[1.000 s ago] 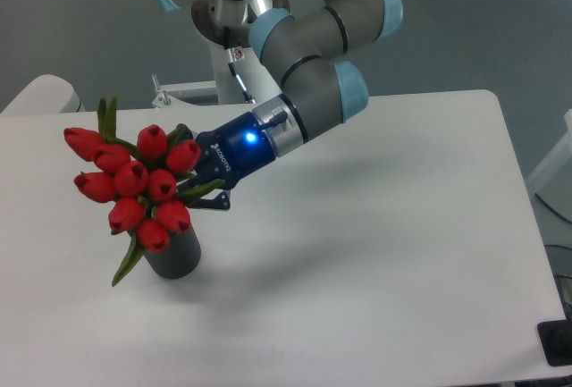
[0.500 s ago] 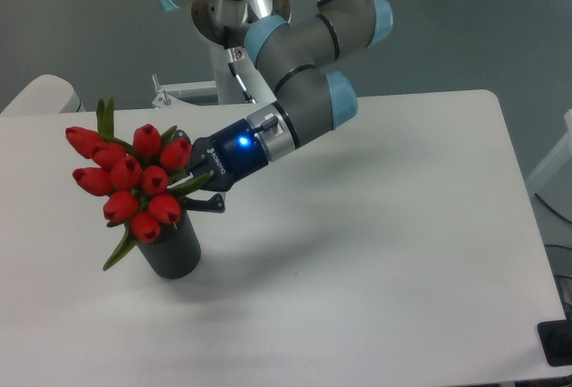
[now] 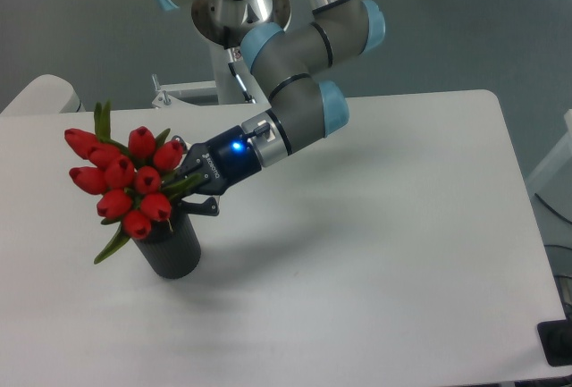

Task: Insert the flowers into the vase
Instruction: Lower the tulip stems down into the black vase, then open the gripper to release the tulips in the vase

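The gripper (image 3: 189,189) is closed on the green stems of the flowers (image 3: 123,183), with a blue light shining on its body. The bunch spreads out to the far side of the gripper from the arm, and it leans over the vase (image 3: 172,246), which stands just below the gripper on the white table (image 3: 375,253). The red buds cover the mouth of the vase, so I cannot tell how deep the stems go inside. One long leaf hangs down beside the vase. The buds are bright red and tightly closed; the vase is dark and matte.
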You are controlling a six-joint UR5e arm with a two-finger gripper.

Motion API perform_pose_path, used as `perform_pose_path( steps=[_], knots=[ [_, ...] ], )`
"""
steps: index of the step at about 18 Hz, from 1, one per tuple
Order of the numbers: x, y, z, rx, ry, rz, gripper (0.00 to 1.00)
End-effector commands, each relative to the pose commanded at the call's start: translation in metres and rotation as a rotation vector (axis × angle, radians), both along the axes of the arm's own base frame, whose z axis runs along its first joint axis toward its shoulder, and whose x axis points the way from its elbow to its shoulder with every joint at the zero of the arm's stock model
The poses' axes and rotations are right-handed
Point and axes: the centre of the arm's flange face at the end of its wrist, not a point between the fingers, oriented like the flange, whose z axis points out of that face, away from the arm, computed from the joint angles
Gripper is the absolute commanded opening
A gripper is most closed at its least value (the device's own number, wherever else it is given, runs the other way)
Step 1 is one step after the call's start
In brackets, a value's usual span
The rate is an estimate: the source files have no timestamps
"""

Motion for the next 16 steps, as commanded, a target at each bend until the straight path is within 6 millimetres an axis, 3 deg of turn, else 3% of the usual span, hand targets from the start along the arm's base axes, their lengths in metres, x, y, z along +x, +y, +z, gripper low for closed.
perform_pose_path(
  steps=[7,16],
  knots=[
    [-0.0006,-0.0005,-0.0073,-0.010,-0.014,0.002,0.73],
    [-0.0025,-0.0040,-0.0104,-0.018,-0.025,0.010,1.00]
  ],
)
